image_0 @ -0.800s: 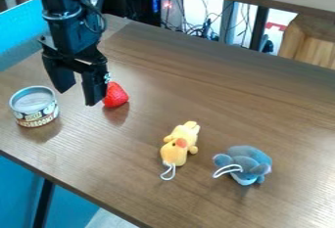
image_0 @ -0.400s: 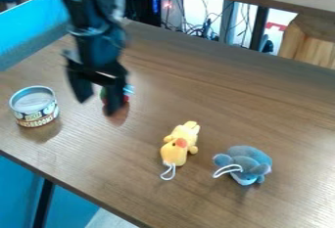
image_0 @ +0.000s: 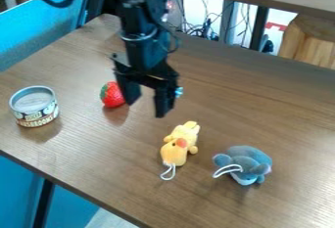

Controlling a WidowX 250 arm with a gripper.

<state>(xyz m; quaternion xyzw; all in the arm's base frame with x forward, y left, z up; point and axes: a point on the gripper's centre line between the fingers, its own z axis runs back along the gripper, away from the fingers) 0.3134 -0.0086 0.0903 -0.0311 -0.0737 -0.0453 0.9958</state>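
Toy strawberry (image_0: 112, 95) sits on table (image_0: 262, 90). Black gripper (image_0: 145, 108) is right of strawberry, released, grasping nothing — raised, likely for clearance. Tin can (image_0: 34, 106) left of strawberry, upright on flat base; yellow duck plush (image_0: 180, 145) lower right of strawberry, blue-gray plush (image_0: 244, 164) farther right — both slumped, soft-bodied.

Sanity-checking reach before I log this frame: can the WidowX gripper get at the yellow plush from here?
Probably yes. The open gripper hangs just above and behind the yellow plush, with nothing visible between them; the grey-blue plush lies off to one side.
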